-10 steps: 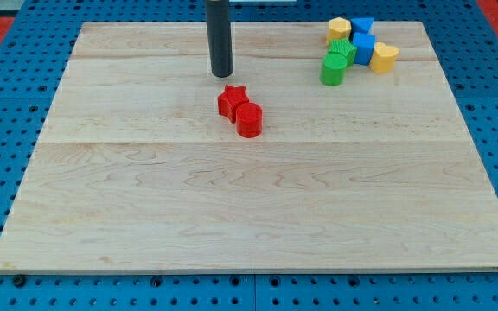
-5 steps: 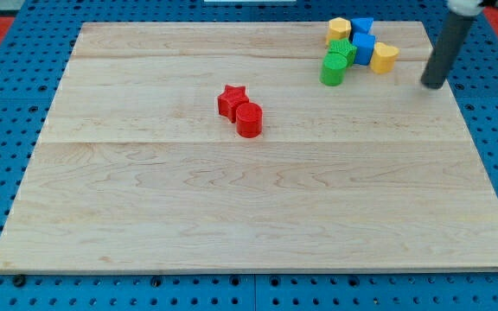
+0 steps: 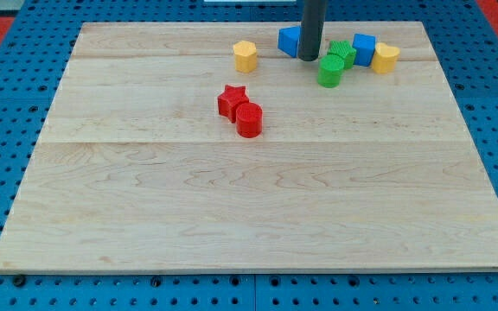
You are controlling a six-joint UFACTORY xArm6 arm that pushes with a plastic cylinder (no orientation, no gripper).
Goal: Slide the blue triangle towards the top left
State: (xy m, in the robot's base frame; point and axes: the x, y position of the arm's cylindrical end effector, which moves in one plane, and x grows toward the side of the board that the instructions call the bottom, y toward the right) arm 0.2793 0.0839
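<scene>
Rod and blocks as you see them: my tip (image 3: 309, 58) rests near the board's (image 3: 145, 216) top edge, touching the right side of the blue triangle (image 3: 289, 40), holding nothing. Right of it cluster two green blocks (image 3: 335, 62), a blue cube (image 3: 364, 48) and a yellow heart (image 3: 385, 57). Left sits a yellow hexagon (image 3: 245, 56); a red star (image 3: 231, 100) and red cylinder (image 3: 249, 119) touch nearer the centre.

Wooden desk (image 3: 145, 199) seen from above. My tip (image 3: 309, 58) stands just right of the blue triangle (image 3: 289, 40), near the view's top. Left: yellow block (image 3: 245, 56). Right: green cylinder (image 3: 330, 70), green block (image 3: 345, 52), blue cube (image 3: 364, 48), yellow block (image 3: 385, 58). Centre: red star (image 3: 230, 100) touching red cylinder (image 3: 249, 120).
</scene>
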